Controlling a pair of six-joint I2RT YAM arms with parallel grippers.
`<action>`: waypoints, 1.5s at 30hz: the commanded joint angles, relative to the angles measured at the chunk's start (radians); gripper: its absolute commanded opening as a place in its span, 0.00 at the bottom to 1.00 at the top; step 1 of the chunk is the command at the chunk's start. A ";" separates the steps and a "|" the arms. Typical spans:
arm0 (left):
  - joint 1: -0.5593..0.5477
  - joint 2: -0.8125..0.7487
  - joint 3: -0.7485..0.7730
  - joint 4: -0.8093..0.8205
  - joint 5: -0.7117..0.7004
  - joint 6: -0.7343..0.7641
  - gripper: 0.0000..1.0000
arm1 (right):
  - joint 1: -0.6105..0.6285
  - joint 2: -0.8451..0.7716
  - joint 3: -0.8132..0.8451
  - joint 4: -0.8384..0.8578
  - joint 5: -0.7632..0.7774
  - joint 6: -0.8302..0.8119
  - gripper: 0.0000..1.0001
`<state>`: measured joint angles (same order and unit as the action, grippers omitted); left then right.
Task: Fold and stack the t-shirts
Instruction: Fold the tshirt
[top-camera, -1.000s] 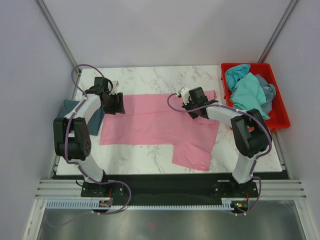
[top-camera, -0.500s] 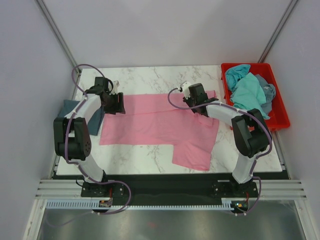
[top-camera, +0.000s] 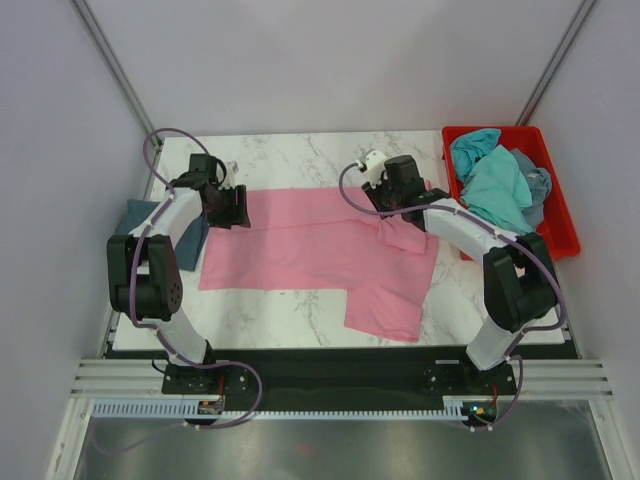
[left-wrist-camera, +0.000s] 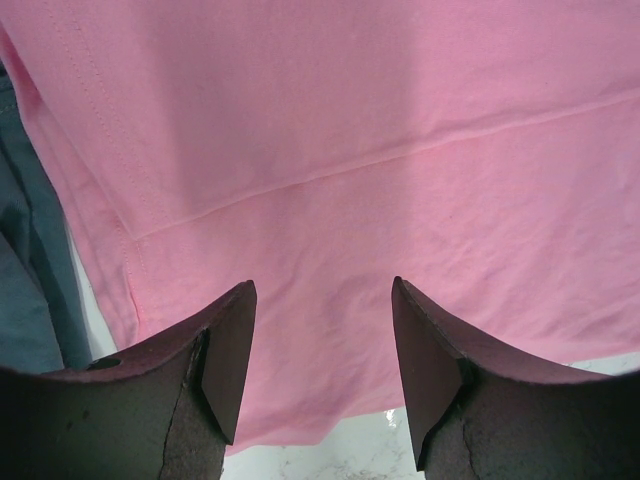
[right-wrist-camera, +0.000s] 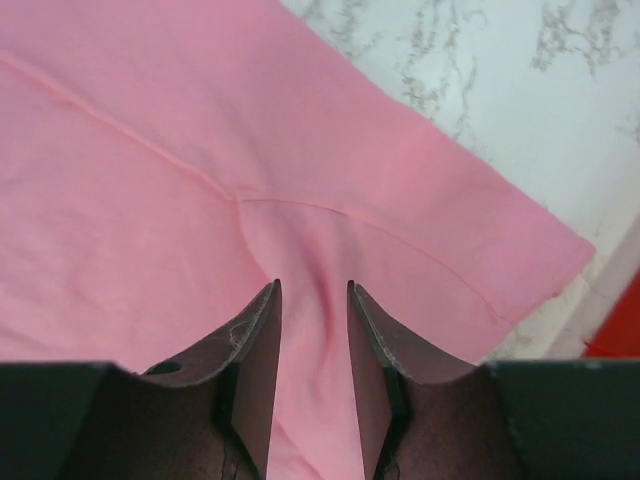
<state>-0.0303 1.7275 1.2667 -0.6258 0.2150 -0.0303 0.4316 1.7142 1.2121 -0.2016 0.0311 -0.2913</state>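
Jaws empty: left gripper (left-wrist-camera: 322, 360) wide apart, right gripper (right-wrist-camera: 313, 345) narrowly parted. The pink shirt (top-camera: 300, 250) lies flat under both, its edge beside the left jaws. A shallow pinch could catch one layer only, skewing the fold.

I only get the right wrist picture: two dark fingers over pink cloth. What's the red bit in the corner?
Observer: That is a red crate, standing at the far right of the table.
Child: Is anything in it?
Observer: Yes, crumpled turquoise shirts and a grey-blue one.
Child: Where's the other arm?
Observer: The left gripper hangs open over the left edge of the pink shirt, with a slate-blue shirt lying just beside that edge.
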 joint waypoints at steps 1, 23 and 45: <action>-0.005 -0.023 0.022 0.017 -0.005 -0.029 0.64 | 0.019 -0.028 0.003 -0.048 -0.181 0.027 0.40; -0.008 -0.025 0.026 0.015 -0.016 -0.029 0.64 | 0.042 0.050 -0.046 -0.119 -0.073 0.011 0.31; -0.010 -0.005 0.037 0.021 -0.006 -0.039 0.64 | 0.041 0.081 -0.043 -0.136 0.095 -0.022 0.00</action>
<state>-0.0353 1.7275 1.2667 -0.6254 0.2115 -0.0368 0.4736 1.8038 1.1683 -0.3515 0.0685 -0.2955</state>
